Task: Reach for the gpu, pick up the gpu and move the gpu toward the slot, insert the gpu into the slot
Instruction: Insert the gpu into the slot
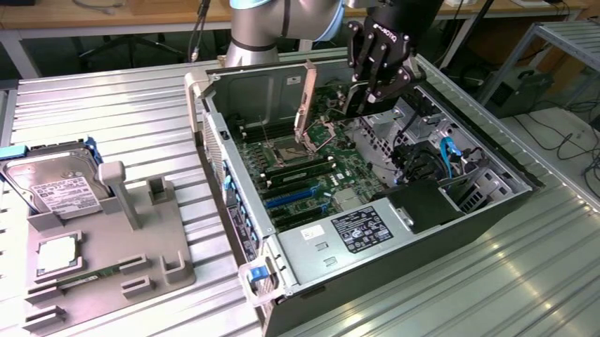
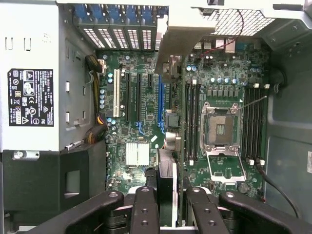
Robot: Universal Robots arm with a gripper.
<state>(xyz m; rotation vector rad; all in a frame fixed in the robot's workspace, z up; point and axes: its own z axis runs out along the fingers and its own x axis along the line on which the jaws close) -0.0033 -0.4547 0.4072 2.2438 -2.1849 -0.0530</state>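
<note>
Gpu (image 2: 166,181) clamped in claw (image 1: 377,86) (above motherboard (image 2: 146,132)).

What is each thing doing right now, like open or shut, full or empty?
Thin dark gpu card: held on edge above the green motherboard, not inserted.
Black robot gripper: shut on the card.
Long blue slot: empty.
Grey computer case: open, on its side.
Square metal processor socket: open, empty.
Silver-labelled hard drive: standing in grey holder.
</note>
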